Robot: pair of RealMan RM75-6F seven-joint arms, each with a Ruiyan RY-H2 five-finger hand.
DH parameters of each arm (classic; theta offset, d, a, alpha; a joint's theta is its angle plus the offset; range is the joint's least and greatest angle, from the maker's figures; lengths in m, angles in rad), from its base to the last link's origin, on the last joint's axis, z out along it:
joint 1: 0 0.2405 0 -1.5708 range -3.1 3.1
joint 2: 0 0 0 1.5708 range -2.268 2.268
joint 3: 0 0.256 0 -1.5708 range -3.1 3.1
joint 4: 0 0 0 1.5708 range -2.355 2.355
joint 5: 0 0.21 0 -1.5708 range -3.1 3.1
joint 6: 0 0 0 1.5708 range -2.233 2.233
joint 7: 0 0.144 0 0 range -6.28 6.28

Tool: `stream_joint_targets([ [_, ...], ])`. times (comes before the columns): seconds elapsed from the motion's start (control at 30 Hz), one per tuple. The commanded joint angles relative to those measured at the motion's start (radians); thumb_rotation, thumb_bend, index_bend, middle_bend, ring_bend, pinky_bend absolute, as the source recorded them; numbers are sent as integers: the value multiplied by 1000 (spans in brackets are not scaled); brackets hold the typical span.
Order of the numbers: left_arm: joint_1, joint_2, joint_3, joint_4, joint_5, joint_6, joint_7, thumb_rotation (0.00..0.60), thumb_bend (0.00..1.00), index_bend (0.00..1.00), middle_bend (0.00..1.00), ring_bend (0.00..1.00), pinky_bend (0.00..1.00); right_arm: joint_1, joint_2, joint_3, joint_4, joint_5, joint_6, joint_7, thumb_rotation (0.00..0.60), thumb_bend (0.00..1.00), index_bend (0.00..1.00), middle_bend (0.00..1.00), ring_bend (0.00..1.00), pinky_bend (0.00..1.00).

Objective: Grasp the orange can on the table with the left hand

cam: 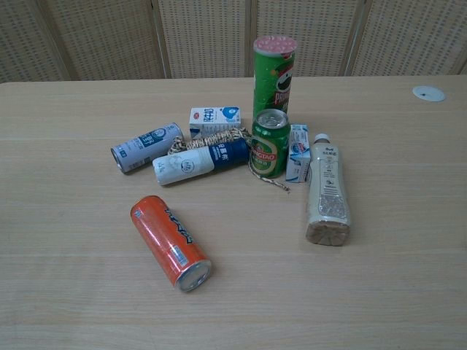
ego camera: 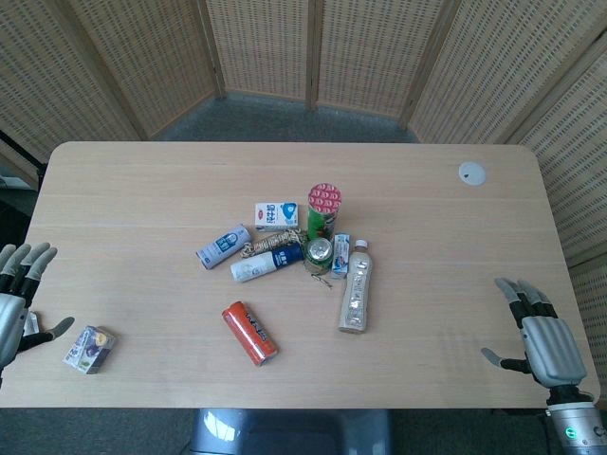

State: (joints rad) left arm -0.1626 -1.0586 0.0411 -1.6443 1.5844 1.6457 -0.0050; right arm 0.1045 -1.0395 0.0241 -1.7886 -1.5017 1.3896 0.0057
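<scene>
Waiting at the near left edge of the surface (ego camera: 123, 190), your left hand (ego camera: 21, 299) is spread wide and holding nothing, and over on the far side your right hand (ego camera: 541, 336) sits just the same, fingers apart, empty. Now look at your target: the orange can (ego camera: 249, 333) lies on its side, alone in the open, near the front of the surface and well apart from the jumble of other drinks behind it. The small carton (ego camera: 90, 349) sits between your left hand and the can, so mind it on the way in. That can looks stiff but thin-walled, smooth and probably slick, and being round it will likely roll if you nudge it. Go for the middle of the body, fingers wrapped across it, not the ends. The green can (cam: 270, 142) and tall green tube (cam: 274, 76) stand upright in the cluster, clear of your path. The surface is pale wood, flat and bare near the can; woven screens (ego camera: 266, 47) close off the room behind.
</scene>
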Motion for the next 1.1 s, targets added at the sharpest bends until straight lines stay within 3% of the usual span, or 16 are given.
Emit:
stream_joint_targets([
  [0.03, 14, 0, 7, 10, 44, 15, -26, 600, 0, 17, 0, 0, 0, 0, -1, 0, 1, 1, 0, 0, 580, 0, 0, 0, 0, 0],
  [0.2, -6, 20, 17, 21, 105, -19, -21, 600, 0, 21, 0, 0, 0, -4, 3, -2, 0, -5, 7, 7, 582, 0, 0, 0, 0, 0],
  [0.4, -109, 26, 37, 51, 248, -151, 18, 600, 0, 6, 0, 0, 0, -4, 9, 2, -8, -8, 15, 21, 580, 0, 0, 0, 0, 0],
  [0.63, -298, -46, 74, 23, 402, -474, 148, 600, 0, 0, 0, 0, 0, -9, 22, 10, -7, 2, 22, 51, 579, 0, 0, 0, 0, 0],
  [0.83, -403, -193, 48, -21, 347, -765, 327, 600, 0, 0, 0, 0, 0, -14, 39, 14, -3, 6, 30, 90, 581, 0, 0, 0, 0, 0],
  [1.1, -442, -343, 36, 25, 272, -908, 481, 600, 0, 0, 0, 0, 0, -19, 57, 20, 7, 15, 34, 140, 578, 0, 0, 0, 0, 0],
])
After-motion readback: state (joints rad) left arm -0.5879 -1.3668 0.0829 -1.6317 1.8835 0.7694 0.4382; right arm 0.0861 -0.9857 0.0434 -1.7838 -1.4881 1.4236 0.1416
